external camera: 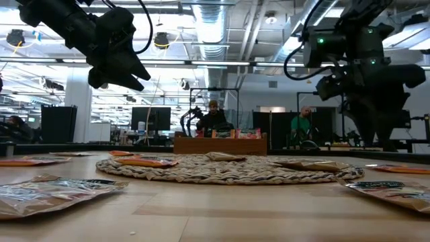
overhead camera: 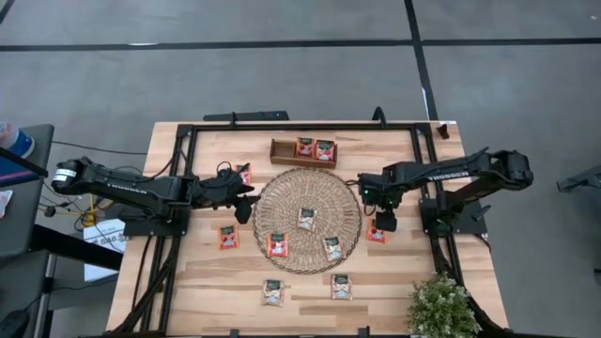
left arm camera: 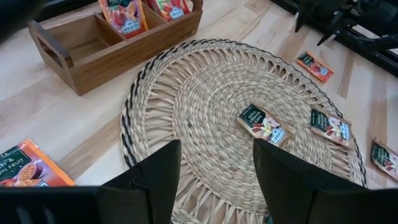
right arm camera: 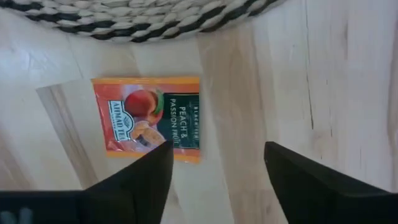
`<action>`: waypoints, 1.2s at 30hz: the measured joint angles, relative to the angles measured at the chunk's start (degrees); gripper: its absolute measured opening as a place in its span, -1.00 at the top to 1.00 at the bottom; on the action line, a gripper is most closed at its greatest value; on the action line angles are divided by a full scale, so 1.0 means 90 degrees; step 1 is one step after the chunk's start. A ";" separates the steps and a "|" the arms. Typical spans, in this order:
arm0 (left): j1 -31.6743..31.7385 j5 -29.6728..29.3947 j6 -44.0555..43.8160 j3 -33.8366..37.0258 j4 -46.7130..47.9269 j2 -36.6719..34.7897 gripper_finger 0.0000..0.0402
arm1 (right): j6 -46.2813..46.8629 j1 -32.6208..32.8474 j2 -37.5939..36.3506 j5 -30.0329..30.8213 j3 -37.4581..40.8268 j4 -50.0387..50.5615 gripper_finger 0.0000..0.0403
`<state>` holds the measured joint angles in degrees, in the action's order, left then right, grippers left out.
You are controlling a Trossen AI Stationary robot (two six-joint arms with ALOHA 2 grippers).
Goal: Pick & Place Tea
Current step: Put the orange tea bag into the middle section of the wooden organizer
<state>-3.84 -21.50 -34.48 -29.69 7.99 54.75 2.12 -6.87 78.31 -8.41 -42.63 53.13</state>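
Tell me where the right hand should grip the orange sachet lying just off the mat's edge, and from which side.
Probably straight down from above: the orange sachet lies flat on the table, clear of the woven mat. The right hand, open, should span its narrower width, fingers pinching two opposite edges.

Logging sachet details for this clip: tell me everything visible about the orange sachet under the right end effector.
The orange sachet is a small flat rectangular packet with an orange border, a peach picture, and a dark green panel reading "Peach & Passion Fruit". It looks like glossy foil or paper, sealed and uncreased. It lies flat on the bare wooden table, just outside the woven mat, apparently not touching it. The open right end effector hangs over it, apparently without contact.
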 joint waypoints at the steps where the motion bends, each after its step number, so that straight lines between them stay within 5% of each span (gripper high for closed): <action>1: 0.0001 0.0000 0.0000 0.0000 -0.0003 -0.0001 0.04 | 0.0002 0.0000 0.0048 0.0003 0.0000 -0.0020 -0.23; 20: 0.0002 0.0081 0.0037 -0.0002 -0.0044 0.0001 0.04 | -0.0101 0.0025 0.1375 -0.0240 -0.0023 -0.0016 -0.19; 36: 0.0002 0.0092 0.0066 -0.0002 -0.0046 0.0001 0.04 | 0.0279 0.0202 0.1187 0.0008 -0.0006 -0.0984 -0.19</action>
<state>-3.82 -20.67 -33.89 -29.71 7.57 54.76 4.64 -5.06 88.99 -8.34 -42.69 44.27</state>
